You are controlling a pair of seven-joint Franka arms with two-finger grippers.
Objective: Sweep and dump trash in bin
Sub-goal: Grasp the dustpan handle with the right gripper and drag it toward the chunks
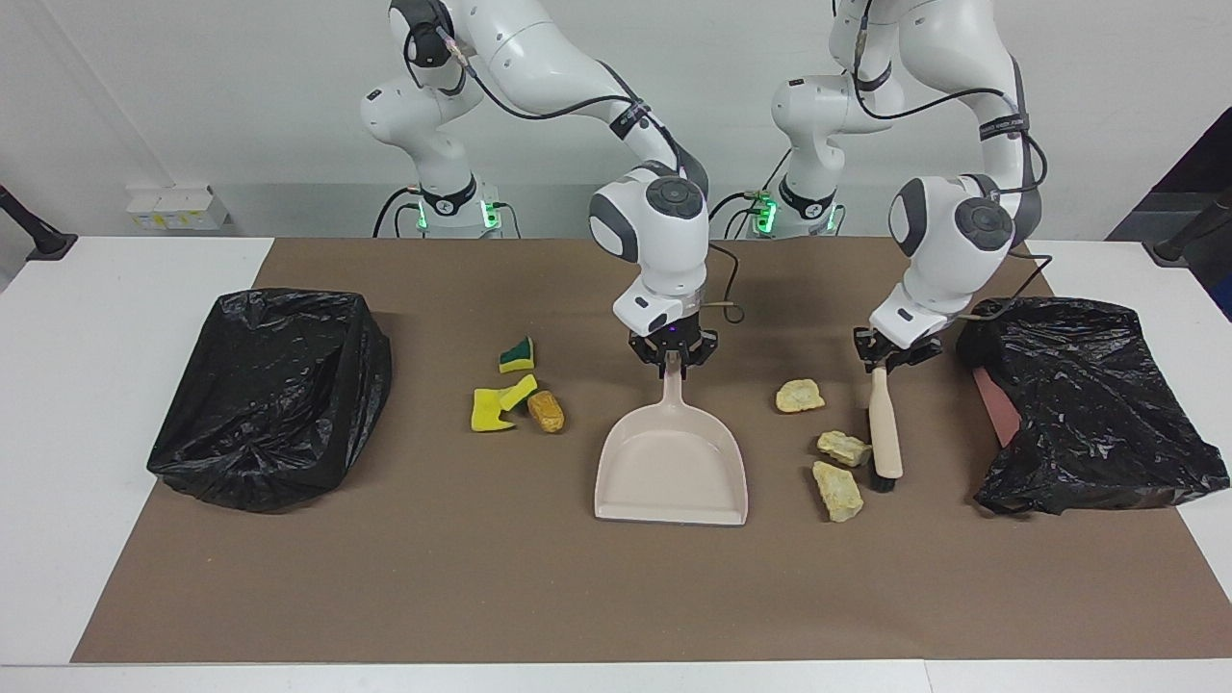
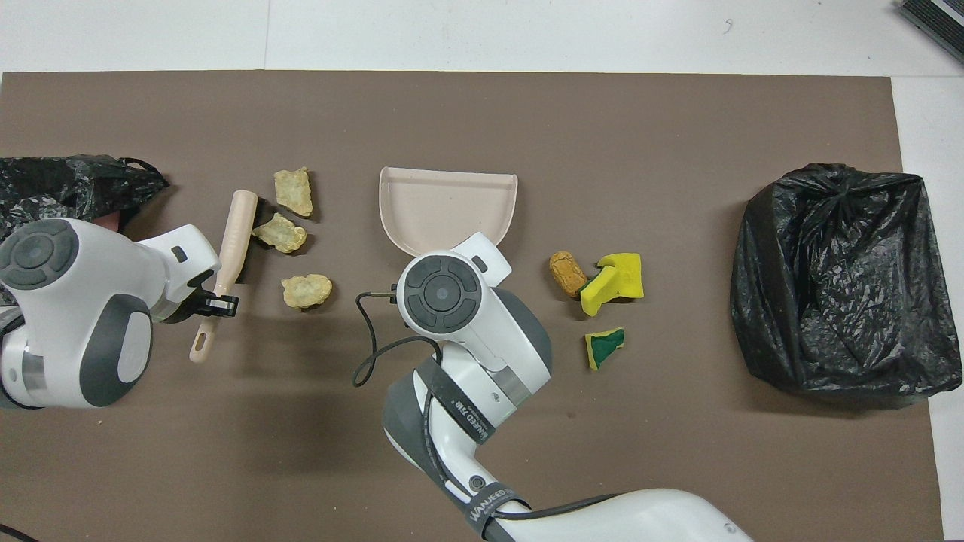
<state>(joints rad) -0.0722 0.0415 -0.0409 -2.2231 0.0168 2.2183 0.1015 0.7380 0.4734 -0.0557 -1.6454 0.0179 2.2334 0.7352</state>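
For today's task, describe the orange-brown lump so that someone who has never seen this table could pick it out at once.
Start at the beige dustpan in the middle of the brown mat. Toward the right arm's end of the table lies a cluster of yellow sponge scraps. The orange-brown lump is the cluster's piece closest to the dustpan, the only rounded, brownish one among bright yellow ones.

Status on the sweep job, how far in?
Early. Done: left gripper shut on the brush; right gripper closed at the dustpan handle. Left: all trash is on the mat, pale chunks beside the brush, yellow scraps toward the right arm's bin bag. Dustpan empty.
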